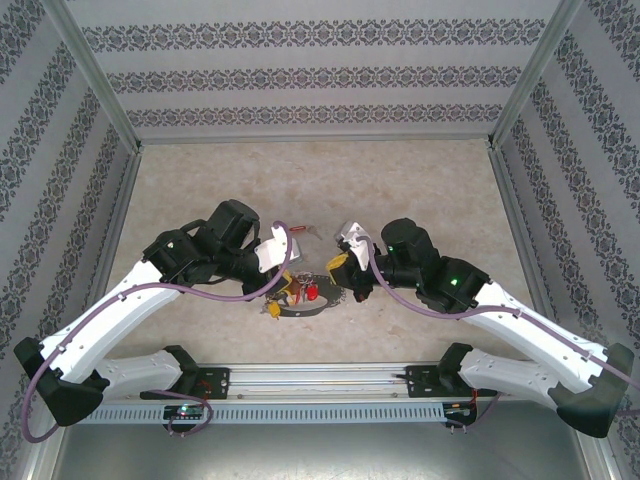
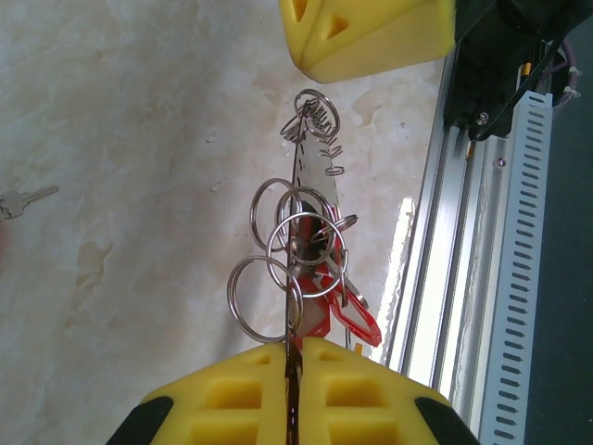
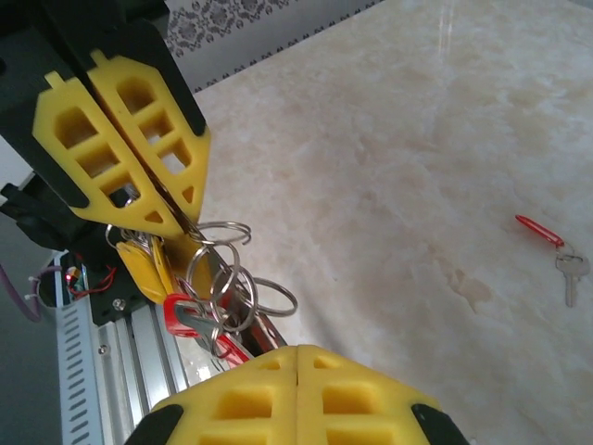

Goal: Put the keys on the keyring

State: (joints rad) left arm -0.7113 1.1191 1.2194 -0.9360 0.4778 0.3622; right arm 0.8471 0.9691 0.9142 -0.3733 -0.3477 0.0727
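The keyring (image 2: pixel 298 185), a thin grey loop seen edge-on, is strung with small split rings (image 3: pixel 227 278) and keys with red (image 2: pixel 357 323) and yellow (image 3: pixel 148 264) tags. My left gripper (image 2: pixel 295 345) is shut on the loop's near end. My right gripper (image 3: pixel 296 352) is shut too, and the keyring (image 3: pixel 266 326) runs in under its fingertips at the far end. Seen from above, the left gripper (image 1: pixel 284 287) and right gripper (image 1: pixel 346 281) face each other with the bunch of keys (image 1: pixel 311 293) hanging between them. One loose red-tagged key (image 3: pixel 565 264) lies flat on the table, apart from both.
The aluminium rail (image 2: pixel 463 278) at the table's near edge runs just beside and below the bunch. The marble-patterned tabletop (image 1: pixel 400 190) stretches behind the grippers. Patterned walls close in the left, right and back.
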